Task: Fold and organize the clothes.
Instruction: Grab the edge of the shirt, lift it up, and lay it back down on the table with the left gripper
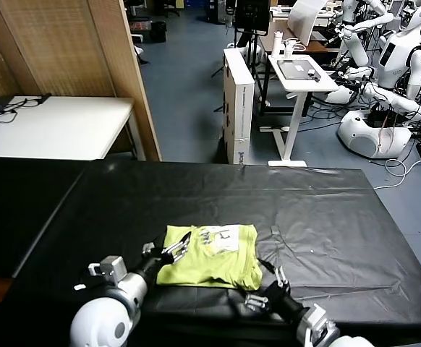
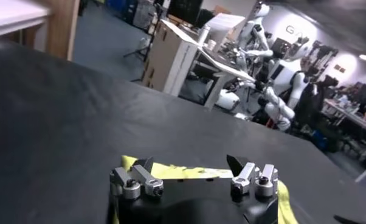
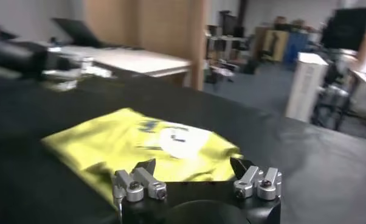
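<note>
While both sets of jaws stand wide and hold nothing, the left gripper (image 1: 180, 246) hovers at the folded lime T-shirt's (image 1: 210, 266) left edge, the right gripper (image 1: 268, 288) just off its near right corner, on the black-covered desk (image 1: 326, 217).

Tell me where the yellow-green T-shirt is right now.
In the head view the T-shirt lies folded on the black table, near its front edge and about centre, between the open left hand and the open right hand.
</note>
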Robot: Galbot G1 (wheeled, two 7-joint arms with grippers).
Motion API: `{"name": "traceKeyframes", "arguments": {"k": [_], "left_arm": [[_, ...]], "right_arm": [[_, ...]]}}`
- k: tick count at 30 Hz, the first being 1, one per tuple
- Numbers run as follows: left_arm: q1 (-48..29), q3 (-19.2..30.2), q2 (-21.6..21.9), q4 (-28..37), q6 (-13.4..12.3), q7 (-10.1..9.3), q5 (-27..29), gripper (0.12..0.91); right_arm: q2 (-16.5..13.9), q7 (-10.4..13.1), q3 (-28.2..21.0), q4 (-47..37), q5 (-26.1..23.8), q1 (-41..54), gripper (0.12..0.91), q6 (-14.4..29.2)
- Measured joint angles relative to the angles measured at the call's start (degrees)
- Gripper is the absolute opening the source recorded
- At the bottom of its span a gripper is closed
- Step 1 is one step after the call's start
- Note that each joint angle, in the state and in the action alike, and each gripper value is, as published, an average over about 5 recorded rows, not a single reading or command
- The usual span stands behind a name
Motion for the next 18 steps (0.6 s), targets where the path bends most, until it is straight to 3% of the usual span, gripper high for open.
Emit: {"name": "traceKeyframes", "arguments": {"k": [4,7,18], "left_arm": [[0.13,-0.12,0.08,0.43,-0.19,0.00,0.31,0.907],[0.22,-0.16,0.04,0.66,-0.32,0.01,0.53,0.907],[0.95,-0.02,-0.14,0.42,-0.47,0.00,1.08,0.907]], "right_arm": [[-0.06,0.12,-0.97,-0.22,-0.62,-0.54,0.888,0.02],[-0.05,0.16,-1.54,-0.50,-1.25,-0.62,0.795,0.05],[0.31,0.61,-1.65,-1.24,-2.00,-0.77,0.203,0.30]]}}
